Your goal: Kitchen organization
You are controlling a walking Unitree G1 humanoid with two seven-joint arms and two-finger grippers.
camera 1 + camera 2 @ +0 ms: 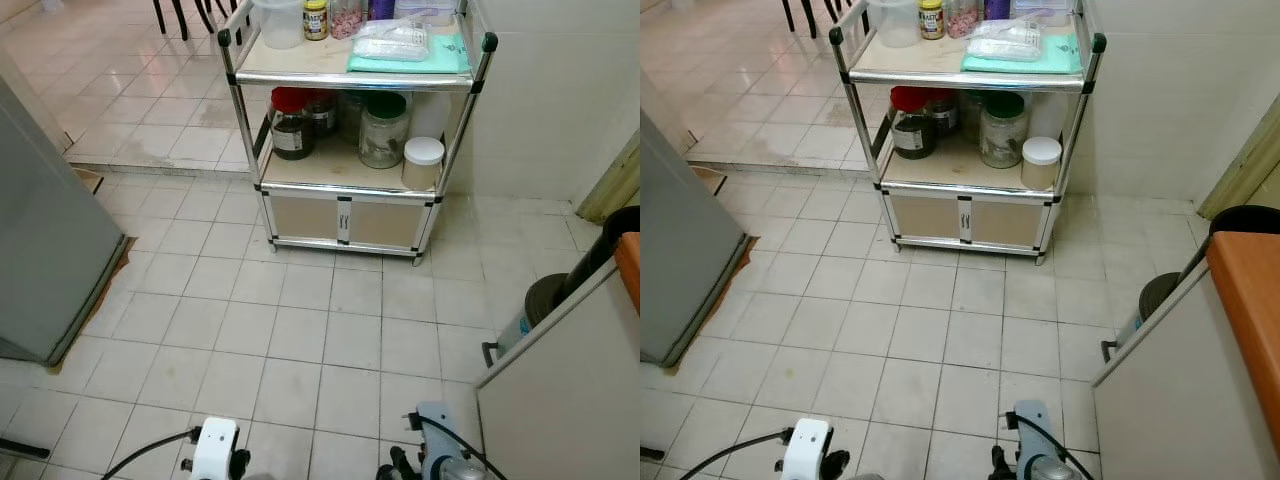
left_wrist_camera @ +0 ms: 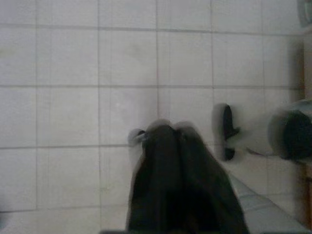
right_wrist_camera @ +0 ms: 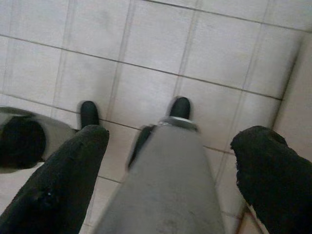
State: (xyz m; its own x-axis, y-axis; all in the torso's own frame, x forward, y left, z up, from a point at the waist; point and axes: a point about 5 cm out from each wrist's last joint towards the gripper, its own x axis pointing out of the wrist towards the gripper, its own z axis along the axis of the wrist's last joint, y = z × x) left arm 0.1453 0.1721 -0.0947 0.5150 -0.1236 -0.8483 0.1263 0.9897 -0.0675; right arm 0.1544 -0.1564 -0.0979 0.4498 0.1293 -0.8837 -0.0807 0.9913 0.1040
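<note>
nearest of all, both arms hang low over the white tile floor: the left gripper has its two black fingers pressed together, closed on nothing, and the right gripper has its fingers spread wide apart, open and empty. far left stands a tall grey appliance, its base on a brown mat. further off, about the middle, a metal-framed kitchen cart stands against the white wall. on its top shelf, from left, are a clear plastic container, a yellow-lidded jar and a clear bag lying on a green cloth. on the middle shelf sit a red-lidded dark jar, a green-lidded glass jar and a white-lidded tub at the right end; below are two closed cabinet doors. near right, an orange-topped counter juts in, with a dark round bin just beyond it.
</note>
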